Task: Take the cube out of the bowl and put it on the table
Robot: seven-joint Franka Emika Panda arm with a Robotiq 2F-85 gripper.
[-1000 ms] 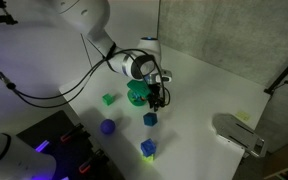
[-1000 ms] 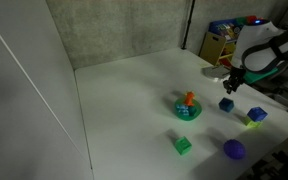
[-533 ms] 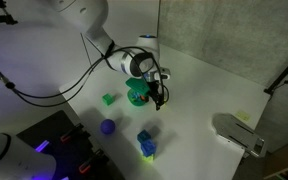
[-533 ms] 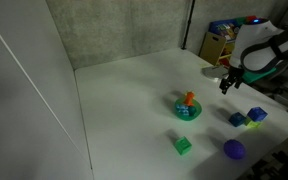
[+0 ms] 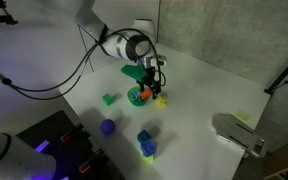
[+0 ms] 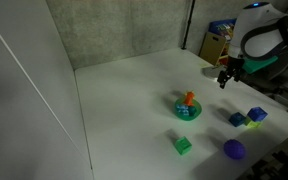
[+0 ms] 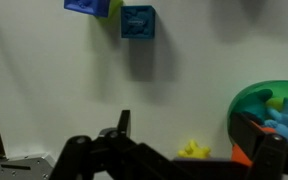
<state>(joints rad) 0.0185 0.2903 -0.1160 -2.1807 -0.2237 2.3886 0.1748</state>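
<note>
We see the cube [image 7: 138,22] lying on the bench [image 7: 44,90], outside the bowl [image 7: 246,98] and well apart from the claw [image 7: 184,140]. A blue-and-yellow block [image 7: 89,6] sits just beside it. The cube rests flat on one face, its edges about square to the wrist view, and it shows no long axis. The claw hangs near the bowl. Its fingers seem spread wide with nothing between them, though the wrist view is dim.
</note>
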